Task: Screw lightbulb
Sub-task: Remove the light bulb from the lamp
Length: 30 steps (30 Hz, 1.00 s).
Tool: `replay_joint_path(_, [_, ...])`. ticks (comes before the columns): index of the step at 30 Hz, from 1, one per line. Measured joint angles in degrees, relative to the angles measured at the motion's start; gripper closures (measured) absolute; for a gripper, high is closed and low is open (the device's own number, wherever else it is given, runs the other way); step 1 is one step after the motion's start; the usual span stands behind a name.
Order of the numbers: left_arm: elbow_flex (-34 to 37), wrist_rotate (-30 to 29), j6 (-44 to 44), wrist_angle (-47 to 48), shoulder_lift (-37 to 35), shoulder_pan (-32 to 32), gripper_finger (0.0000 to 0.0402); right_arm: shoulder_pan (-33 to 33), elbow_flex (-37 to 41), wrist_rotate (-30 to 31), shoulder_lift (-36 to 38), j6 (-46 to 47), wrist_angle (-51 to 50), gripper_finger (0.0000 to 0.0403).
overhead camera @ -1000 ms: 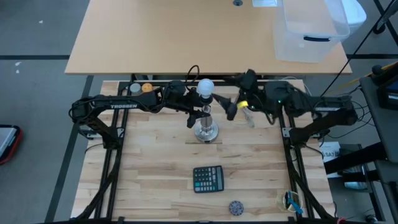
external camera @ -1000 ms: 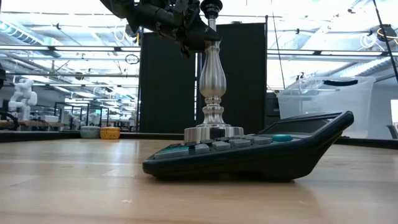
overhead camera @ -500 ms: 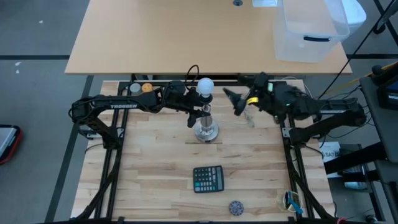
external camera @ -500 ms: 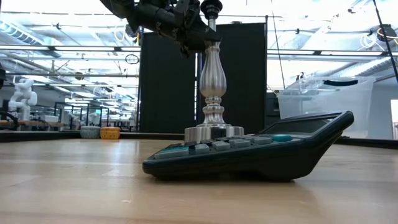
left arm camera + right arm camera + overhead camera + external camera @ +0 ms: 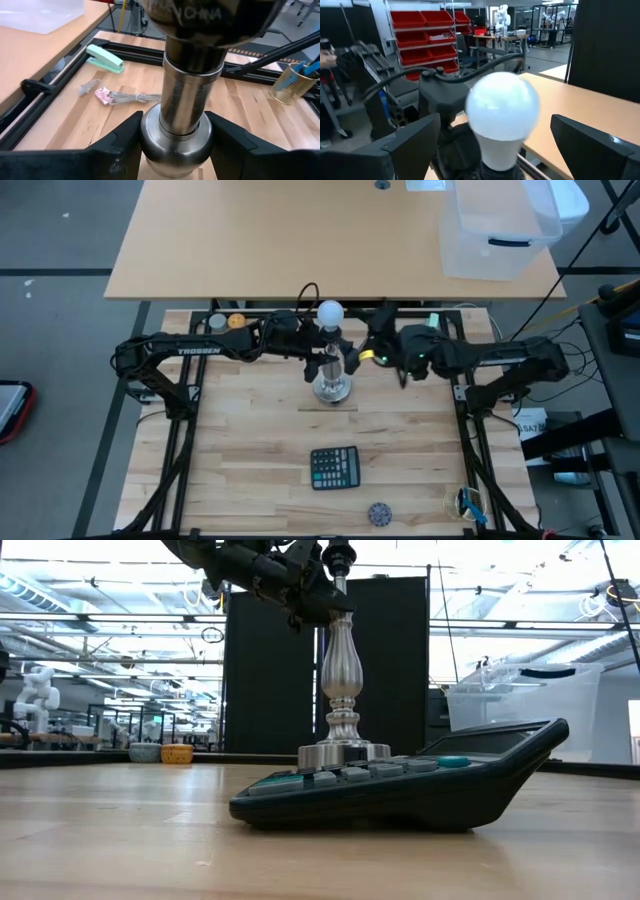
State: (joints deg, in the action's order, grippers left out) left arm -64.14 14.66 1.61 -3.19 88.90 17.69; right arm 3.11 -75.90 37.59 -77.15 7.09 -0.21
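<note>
White lightbulb (image 5: 331, 312) sitting up top in the dark socket of the silver lamp stand (image 5: 333, 388), near the back of the wooden counter (image 5: 250, 460). Left hand (image 5: 327, 356) squeezed around the shiny neck of the stand just under the bulb, one dark finger (image 5: 117, 145) on each side, touching the metal. Right hand (image 5: 355, 356) up close beside the bulb, wide open, holding nothing. Round frosted bulb (image 5: 503, 117) right between the two spread fingers (image 5: 412, 137) in the right wrist view, not touched by them. Black calculator (image 5: 334, 467) lying flat nearer the front of the counter, well apart from the stand. Same calculator (image 5: 400, 785) big and close in the low view, with the stand (image 5: 342, 690) straight up behind it. Small orange pot (image 5: 236, 321) at the back edge by the left arm. Mint green stapler (image 5: 104, 57) and a bundle of thin wires (image 5: 122, 96) lying on the wood past the stand. Clear plastic bin (image 5: 500, 225) on the other tan table behind.
</note>
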Motion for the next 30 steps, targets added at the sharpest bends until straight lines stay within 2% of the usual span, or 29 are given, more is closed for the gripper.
replay_joint_path(6, [0.00,-1.01,-0.17,0.07,0.00,0.02,0.0223,-0.25,-3.54,2.07,-4.31,-1.34,0.35,0.0030])
replay_joint_path(11, [0.00,-1.39,-0.11,0.07,0.00,0.02,0.0223,-0.56,-5.47,7.46,-7.18,-1.59,0.41,0.0030])
replay_joint_path(21, [0.00,-1.69,0.00,0.10,0.00,0.02,0.0223,-1.22,-7.03,7.79,-8.87,-1.79,1.20,0.0034])
replay_joint_path(25, [0.00,-1.69,0.00,0.09,0.00,0.02,0.0223,-1.29,-7.03,7.85,-8.77,-1.79,1.18,0.0061])
replay_joint_path(30, [0.00,-1.71,-0.02,0.16,0.00,0.02,0.0223,-1.27,-7.03,7.36,-8.65,-1.90,1.11,0.0123])
